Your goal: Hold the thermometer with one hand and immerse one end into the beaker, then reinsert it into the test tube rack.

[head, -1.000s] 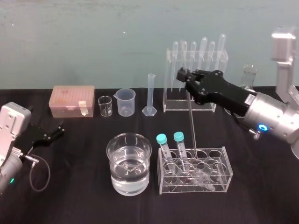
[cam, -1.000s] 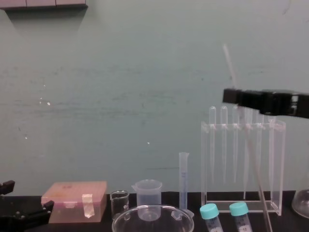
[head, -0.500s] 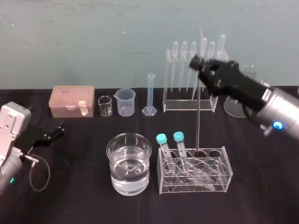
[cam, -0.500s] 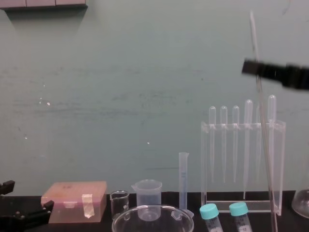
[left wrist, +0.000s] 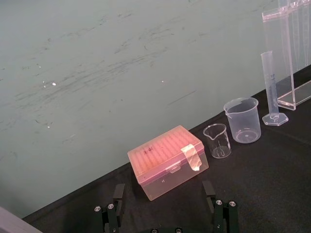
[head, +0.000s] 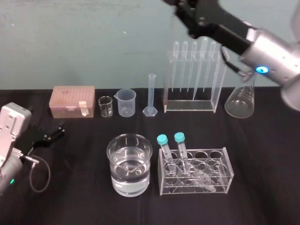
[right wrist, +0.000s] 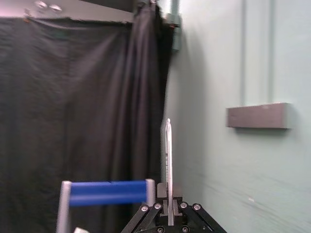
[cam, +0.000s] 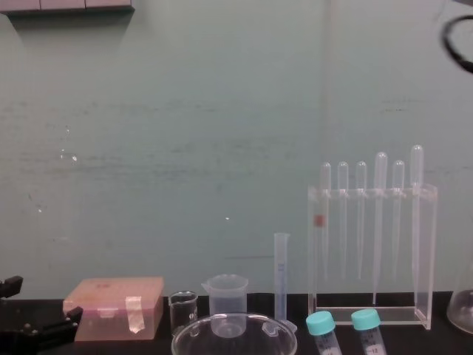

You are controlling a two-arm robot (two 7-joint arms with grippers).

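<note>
— Since the jaws come first, how do they stand on the right gripper (right wrist: pixel 168 209)?
— Clamped on the thermometer (right wrist: pixel 168 155), which stands upright between them. That gripper is high above a low rack nearer the front of the table (head: pixel 262 187).
— And the beaker?
— The beaker (head: pixel 140 185), part full of clear liquid, sits nearer the front, just left of that low rack (head: pixel 225 164) holding 2 teal-capped tubes. The thermometer is held well above both.
— The left gripper?
— The left gripper (head: pixel 56 132) lies parked at the table's left side, jaws apart.
</note>
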